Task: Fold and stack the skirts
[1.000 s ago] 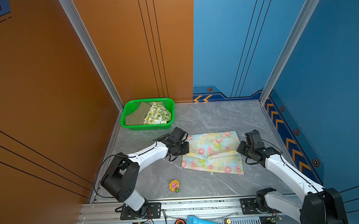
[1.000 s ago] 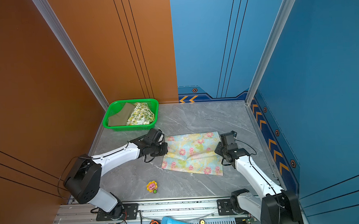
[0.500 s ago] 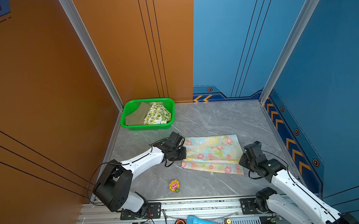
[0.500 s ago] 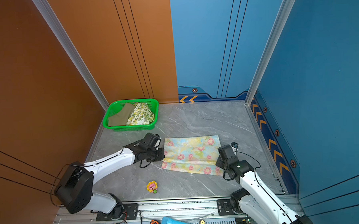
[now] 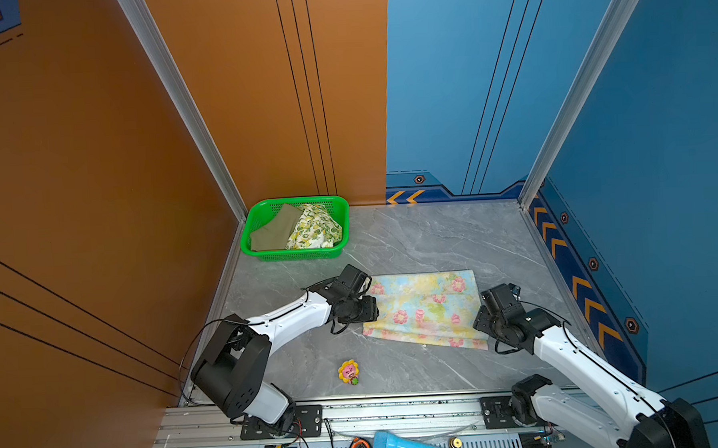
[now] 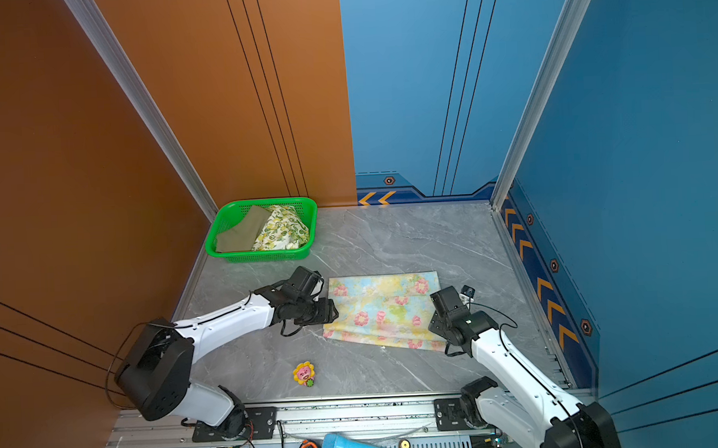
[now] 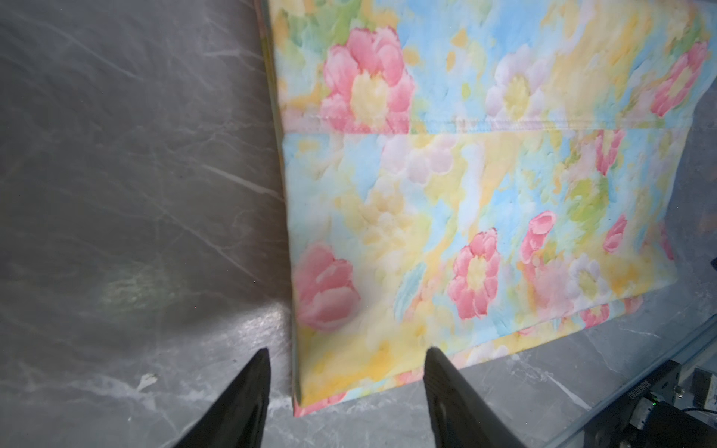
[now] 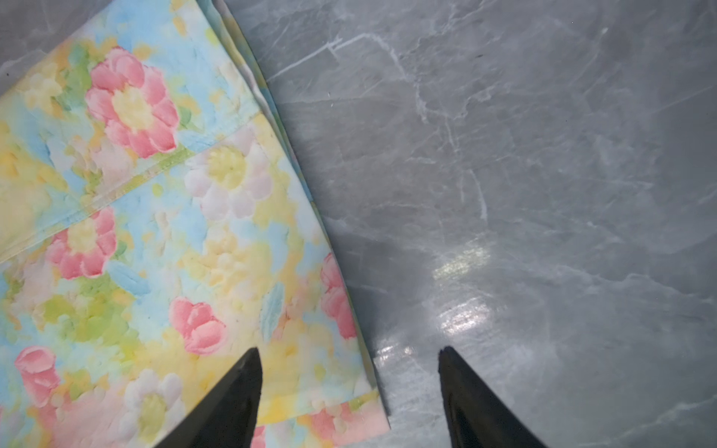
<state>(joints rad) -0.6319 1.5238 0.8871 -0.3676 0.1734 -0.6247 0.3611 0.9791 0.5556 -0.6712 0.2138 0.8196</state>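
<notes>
Change vs. a sec ago: the left fingers (image 7: 240, 399) and right fingers (image 8: 232, 395), then shut at the two side edges of the flowered skirt (image 5: 425, 309), now both stand well open w/ nothing between them, so the cloth is released. In each wrist view a side edge of the skirt runs up between the two tips, w/ one tip over bare bench (image 5: 433, 238) and the other over cloth. Can't tell if any tip touches the fabric. The skirt, which was humped across its middle, now lies flat mid-bench between the arms in both top views. A stitched hem crosses its top face, and extra layers peek out along the near edge & sides. That reads as a fold just laid down and let go, though the layers don't line up exactly at the near edge. The olive skirt (image 5: 272, 233) and lemon-print skirt (image 5: 314, 231) sit side by side in the green basket (image 5: 296, 255) at the far left corner, well apart from the arms, neither folded nor stacked yet. My read: early days, one garment partly done. Next is prob. a second fold across this one, which needs a fresh pinch on an edge w/o dragging the top layer askew.
</notes>
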